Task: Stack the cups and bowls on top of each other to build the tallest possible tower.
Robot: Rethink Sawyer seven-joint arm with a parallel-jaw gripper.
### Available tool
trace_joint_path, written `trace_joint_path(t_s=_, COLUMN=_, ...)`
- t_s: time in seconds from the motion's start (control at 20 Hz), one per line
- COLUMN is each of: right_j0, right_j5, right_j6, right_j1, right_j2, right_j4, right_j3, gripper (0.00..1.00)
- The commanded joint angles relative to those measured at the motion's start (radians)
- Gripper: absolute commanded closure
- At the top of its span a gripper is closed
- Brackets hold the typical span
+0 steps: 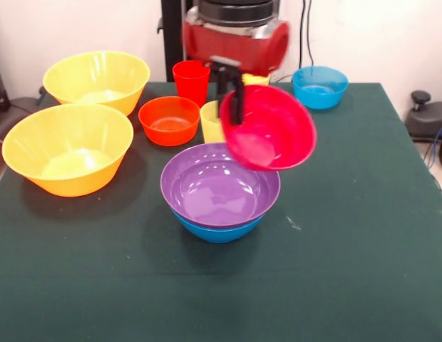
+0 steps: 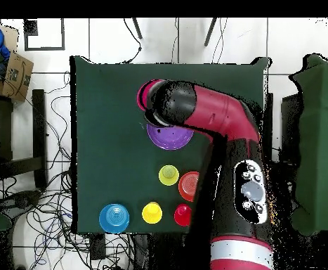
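Observation:
My gripper (image 1: pixel 234 100) is shut on the rim of the small pink-red bowl (image 1: pixel 272 130) and holds it tilted, above and just right of the tower. The tower is the purple bowl (image 1: pixel 219 187) nested in the blue bowl (image 1: pixel 219 231) at the table's middle. In the overhead view the arm hides the gripper; only the pink-red bowl's edge (image 2: pixel 144 98) and part of the purple bowl (image 2: pixel 170 138) show. Behind the tower stand a pale yellow cup (image 1: pixel 209 122), a red cup (image 1: pixel 191 80) and an orange-yellow cup (image 1: pixel 255 79), partly hidden by the gripper.
Two large yellow-orange bowls (image 1: pixel 98 77) (image 1: pixel 67 148) sit at the left on the green table (image 1: pixel 349 249). An orange-red bowl (image 1: pixel 169 120) stands beside the red cup. A light-blue bowl (image 1: pixel 320 87) is at the back right.

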Motion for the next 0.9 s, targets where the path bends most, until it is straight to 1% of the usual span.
trace_joint_path(t_s=0.05, right_j0=-0.092, right_j5=-0.089, right_j6=-0.365, right_j1=0.034, right_j2=0.210, right_j4=-0.146, right_j3=0.075, gripper=1.00)
trace_joint_path(t_s=0.25, right_j0=-0.117, right_j5=-0.116, right_j6=-0.338, right_j1=0.028, right_j2=0.233, right_j4=-0.188, right_j3=0.103, gripper=1.00)
trace_joint_path(t_s=0.6, right_j0=-0.138, right_j5=-0.135, right_j6=-0.292, right_j1=0.028, right_j2=0.271, right_j4=-0.233, right_j3=0.113, gripper=1.00)
trace_joint_path(t_s=0.9, right_j0=-0.129, right_j5=-0.108, right_j6=-0.245, right_j1=0.031, right_j2=0.285, right_j4=-0.259, right_j3=0.092, gripper=1.00)
